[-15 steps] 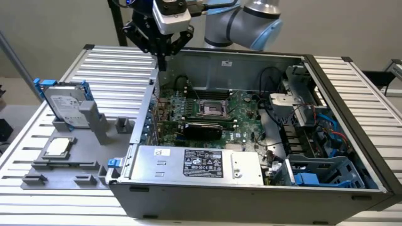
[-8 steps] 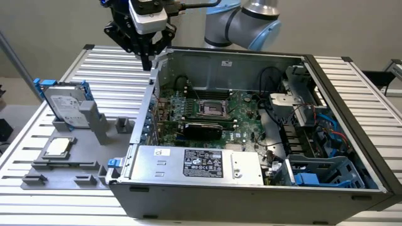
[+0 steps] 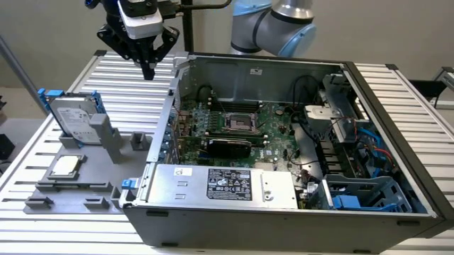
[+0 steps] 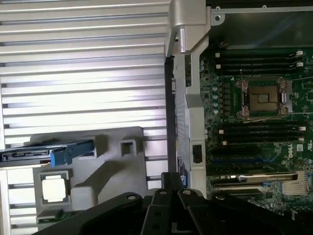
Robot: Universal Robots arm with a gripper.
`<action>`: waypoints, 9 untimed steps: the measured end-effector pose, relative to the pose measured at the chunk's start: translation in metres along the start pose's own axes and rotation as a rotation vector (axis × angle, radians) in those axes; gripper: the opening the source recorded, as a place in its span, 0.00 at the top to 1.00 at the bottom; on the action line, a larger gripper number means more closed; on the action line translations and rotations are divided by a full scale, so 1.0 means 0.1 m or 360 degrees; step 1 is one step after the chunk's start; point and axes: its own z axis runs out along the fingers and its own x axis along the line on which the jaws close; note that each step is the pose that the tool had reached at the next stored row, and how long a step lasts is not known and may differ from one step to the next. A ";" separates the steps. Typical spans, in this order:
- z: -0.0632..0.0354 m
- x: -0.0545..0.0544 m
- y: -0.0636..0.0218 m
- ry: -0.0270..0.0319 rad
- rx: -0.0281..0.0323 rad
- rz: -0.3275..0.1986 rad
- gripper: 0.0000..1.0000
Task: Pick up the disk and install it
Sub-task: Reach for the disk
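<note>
The disk (image 3: 73,119), a silver-grey drive with a white label and blue rails, stands upright on edge in a grey holder at the exterior view's left. From the wrist view I see it edge-on as a dark bar with a blue clip (image 4: 46,152). My gripper (image 3: 148,70) hangs above the slatted table, behind the disk and just outside the computer case's left wall, fingers pointing down and shut with nothing between them. Its black fingers (image 4: 171,183) meet at the wrist view's lower edge.
An open computer case (image 3: 284,159) with motherboard (image 4: 259,122), silver power supply box (image 3: 223,183) and blue drive bay (image 3: 365,196) fills the exterior view's right. A grey fixture plate (image 3: 85,186) holds a small square CPU chip (image 3: 65,166). Slatted table (image 4: 83,63) lies beneath.
</note>
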 end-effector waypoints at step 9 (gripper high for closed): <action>0.018 0.41 -0.030 -0.00002 -0.00001 0.0000 0.89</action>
